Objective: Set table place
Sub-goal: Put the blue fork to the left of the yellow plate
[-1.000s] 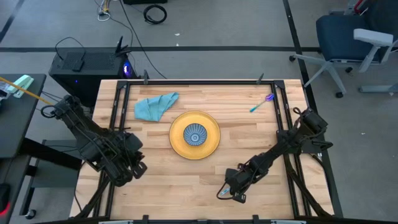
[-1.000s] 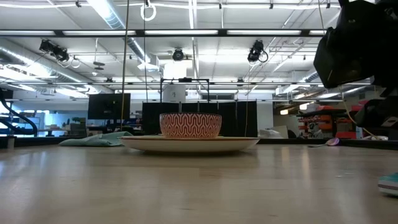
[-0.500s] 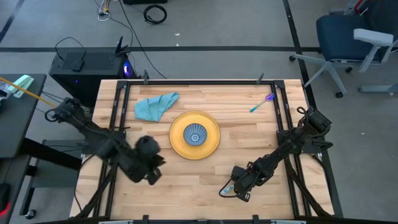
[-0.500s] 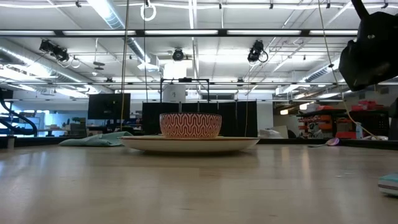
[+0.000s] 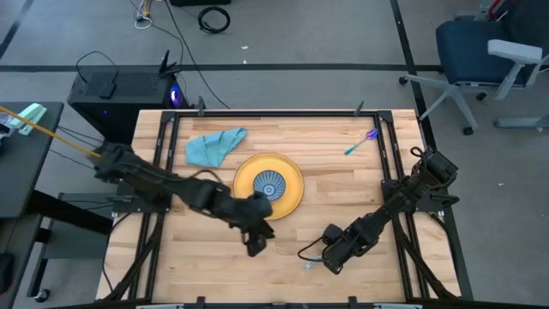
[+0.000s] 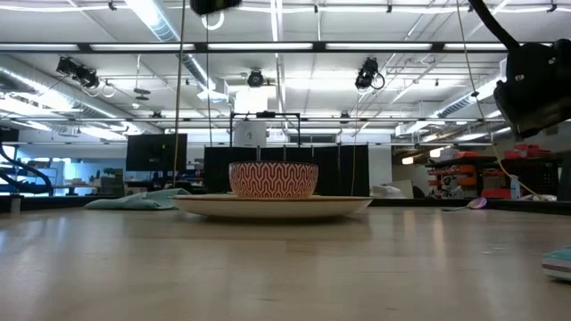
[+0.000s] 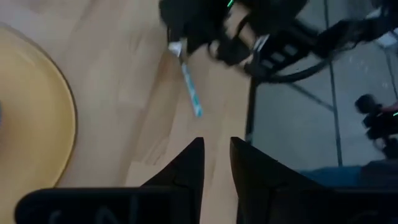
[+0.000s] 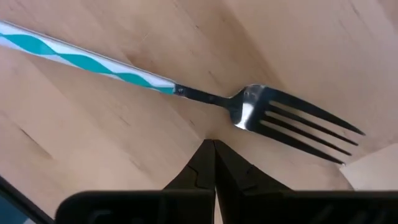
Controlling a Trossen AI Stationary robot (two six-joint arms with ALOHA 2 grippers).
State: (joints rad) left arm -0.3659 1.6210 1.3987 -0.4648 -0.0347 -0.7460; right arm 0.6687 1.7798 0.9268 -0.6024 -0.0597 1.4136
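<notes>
High view: left tool [image 5: 256, 246], parted, hovers at the plate's [image 5: 292, 190] six o'clock; right tool [image 5: 328, 260] (clenched, empty) sits beside the fork [image 8: 186, 92] on the bench [image 5: 360, 189].

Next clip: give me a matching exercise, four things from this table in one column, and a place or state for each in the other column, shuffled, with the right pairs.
Things:
1. bowl
2. cloth
3. fork
4. right gripper

Places or states:
A. lying flat on the table, just ahead of shut fingers
B. crumpled near the far left corner
C. standing on the yellow plate
D. shut, holding nothing, over the near right part of the table

Pairs: 1-C, 2-B, 3-A, 4-D
</notes>
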